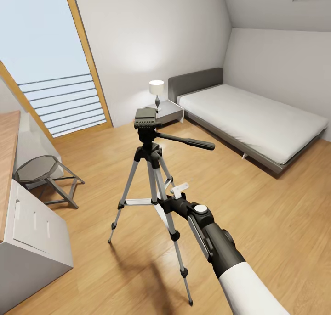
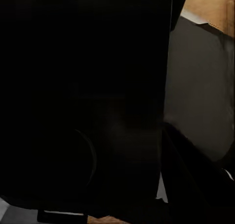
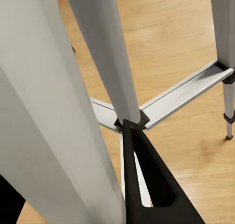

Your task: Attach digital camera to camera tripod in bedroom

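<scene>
Silver-legged camera tripod (image 1: 154, 177) stands at 12 o'clock; right end effector (image 1: 171, 200), spread unclear, is already at its legs

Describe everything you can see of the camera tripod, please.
The camera tripod stands upright on the light wood floor, in front of the bed. It has three silver telescoping legs with black joints and feet, silver braces to a centre column, and a black head with a long pan handle pointing right. Its top plate is bare. The right gripper is at its legs.
</scene>
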### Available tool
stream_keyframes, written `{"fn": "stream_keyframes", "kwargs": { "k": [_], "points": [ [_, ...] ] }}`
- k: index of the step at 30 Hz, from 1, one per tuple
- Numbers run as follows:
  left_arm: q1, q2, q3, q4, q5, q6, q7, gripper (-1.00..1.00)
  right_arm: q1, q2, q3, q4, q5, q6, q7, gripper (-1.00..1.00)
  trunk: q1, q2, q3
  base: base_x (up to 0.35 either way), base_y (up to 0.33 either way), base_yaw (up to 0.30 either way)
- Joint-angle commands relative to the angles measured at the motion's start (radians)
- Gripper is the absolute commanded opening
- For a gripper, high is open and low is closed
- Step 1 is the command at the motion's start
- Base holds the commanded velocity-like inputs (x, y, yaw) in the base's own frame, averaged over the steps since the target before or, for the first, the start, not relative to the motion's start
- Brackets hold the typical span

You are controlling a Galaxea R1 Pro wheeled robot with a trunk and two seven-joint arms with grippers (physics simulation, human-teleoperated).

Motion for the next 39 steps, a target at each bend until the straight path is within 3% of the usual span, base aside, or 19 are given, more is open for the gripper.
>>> {"fn": "stream_keyframes", "kwargs": {
  "k": [1, 5, 12, 19, 27, 39],
  "points": [
    [-0.001, 0.008, -0.006, -0.020, 0.009, 0.002, -0.004, -1.00, 0.000, 0.000, -0.002, 0.008, 0.006, 0.006, 0.006, -1.00, 0.001, -0.001, -0.002, 0.000, 0.000, 0.000],
    [0.022, -0.012, -0.032, 0.003, 0.007, -0.020, -0.014, -1.00, -0.001, 0.000, -0.006, -0.009, 0.008, 0.019, 0.004, -1.00, 0.001, -0.001, -0.002, 0.000, 0.000, 0.000],
    [0.055, -0.009, -0.037, 0.046, 0.003, -0.043, -0.016, -1.00, 0.000, -0.007, -0.005, -0.007, 0.006, 0.023, 0.004, -1.00, 0.001, -0.001, -0.002, 0.000, 0.000, 0.000],
    [0.057, -0.008, -0.038, 0.071, 0.001, -0.045, -0.016, -1.00, 0.000, -0.045, -0.004, -0.032, -0.053, 0.030, 0.004, -1.00, 0.001, -0.001, -0.002, 0.000, 0.000, 0.000],
    [0.057, -0.005, -0.033, 0.070, 0.004, -0.046, -0.015, -1.00, 0.000, -0.052, -0.003, -0.040, -0.080, 0.032, 0.003, -1.00, 0.001, -0.001, -0.002, 0.000, 0.000, 0.000],
    [0.055, 0.059, -0.032, 0.014, -0.005, 0.000, -0.016, -1.00, 0.001, -0.054, -0.003, -0.041, -0.083, 0.032, 0.003, -1.00, 0.001, -0.001, -0.002, 0.000, 0.000, 0.000]
  ]
}}
